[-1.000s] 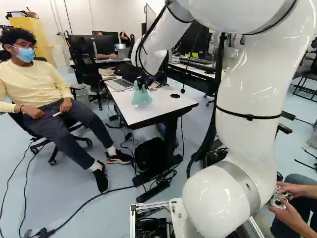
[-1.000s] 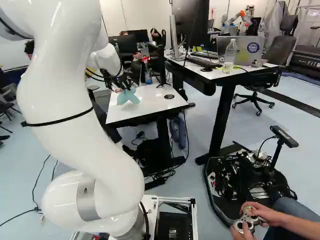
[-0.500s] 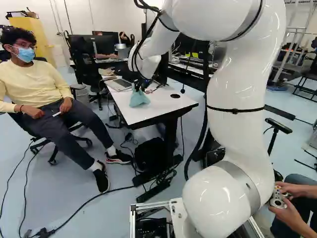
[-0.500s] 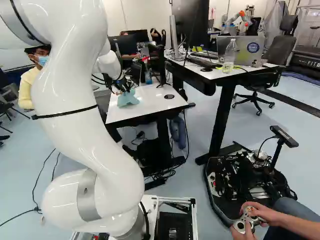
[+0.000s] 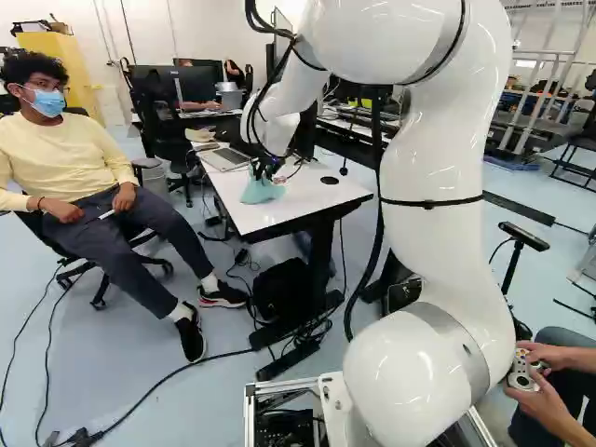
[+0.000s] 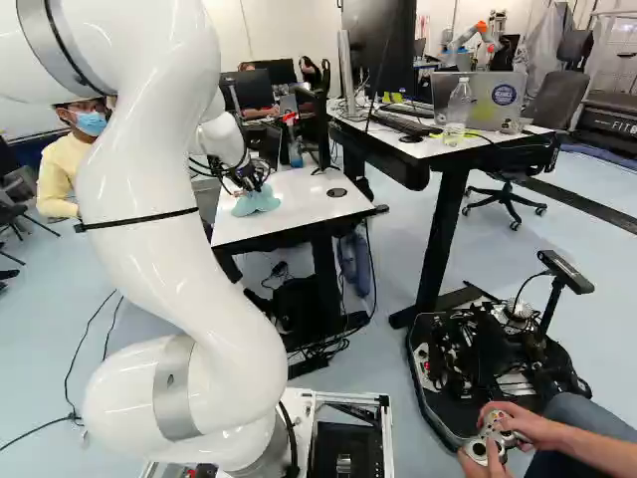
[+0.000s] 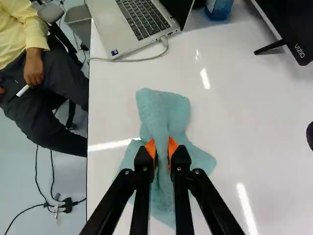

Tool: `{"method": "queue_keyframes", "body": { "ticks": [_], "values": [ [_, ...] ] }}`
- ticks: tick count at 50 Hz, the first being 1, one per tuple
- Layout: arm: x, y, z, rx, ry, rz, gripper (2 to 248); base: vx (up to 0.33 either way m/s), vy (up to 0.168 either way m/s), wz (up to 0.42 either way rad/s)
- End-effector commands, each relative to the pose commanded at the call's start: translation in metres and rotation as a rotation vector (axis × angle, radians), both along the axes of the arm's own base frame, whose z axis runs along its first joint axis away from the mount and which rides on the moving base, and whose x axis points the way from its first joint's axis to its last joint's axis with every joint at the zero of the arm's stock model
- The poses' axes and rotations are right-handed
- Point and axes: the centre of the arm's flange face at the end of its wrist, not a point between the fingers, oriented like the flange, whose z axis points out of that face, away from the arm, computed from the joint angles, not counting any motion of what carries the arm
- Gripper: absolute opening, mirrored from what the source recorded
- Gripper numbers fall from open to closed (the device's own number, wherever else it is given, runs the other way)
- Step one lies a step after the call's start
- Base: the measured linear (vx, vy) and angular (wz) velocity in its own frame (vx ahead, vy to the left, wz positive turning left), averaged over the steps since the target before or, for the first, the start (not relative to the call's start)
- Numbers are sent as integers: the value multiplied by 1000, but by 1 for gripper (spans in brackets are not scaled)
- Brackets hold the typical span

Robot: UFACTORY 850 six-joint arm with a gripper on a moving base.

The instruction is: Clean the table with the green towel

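In the left base view my gripper (image 5: pixel 267 171) points down over the white table (image 5: pixel 312 200), pinching the green towel (image 5: pixel 262 192). Seen from the wrist, the two orange-padded fingers of the gripper (image 7: pixel 162 155) press a ridge of the towel (image 7: pixel 166 115) between them from both sides. The rest of the towel, a light teal cloth, spreads around and ahead of the fingertips and appears to lie on the tabletop. In the right base view it sits near the table's left side.
On the table stand an open laptop (image 7: pixel 142 22), its cable, a blue bottle (image 7: pixel 218 9) and a monitor (image 7: pixel 292 27). A seated person is beside the table. Another desk (image 6: pixel 438 144) and another robot (image 6: pixel 470 38) stand farther right.
The arm has swung leftward in the left base view and its gripper has come down with the towel. The towel, hanging a second ago, now spreads flatter at the tabletop. The base has not moved.
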Motion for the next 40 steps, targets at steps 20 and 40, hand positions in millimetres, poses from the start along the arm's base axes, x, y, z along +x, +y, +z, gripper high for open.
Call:
{"method": "queue_keyframes", "body": {
  "ticks": [20,40],
  "values": [
    [1,0,-4,-2,9,0,50,0,0,0],
    [-3,0,-7,-14,65,5,50,0,0,0]
  ]
}}
